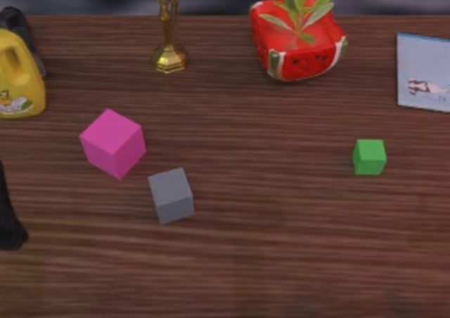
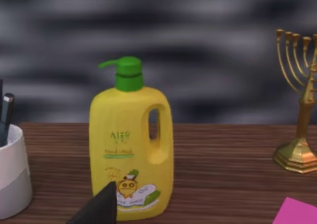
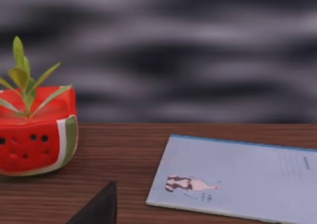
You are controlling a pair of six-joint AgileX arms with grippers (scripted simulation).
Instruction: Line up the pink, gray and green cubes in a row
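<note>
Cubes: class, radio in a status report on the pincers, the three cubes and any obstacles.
Left arm parked at table's left edge; right arm unseen from above. Pink cube and gray cube near each other left; green cube alone right. No row yet. Nothing between them.

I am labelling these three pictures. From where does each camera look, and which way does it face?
Top view: above, facing down on the table; left arm at its left edge.
Left wrist view: low, facing the yellow bottle, which the top view shares; dark fingertip shows.
Right wrist view: low, facing the watermelon planter and notebook, likewise shared.
</note>
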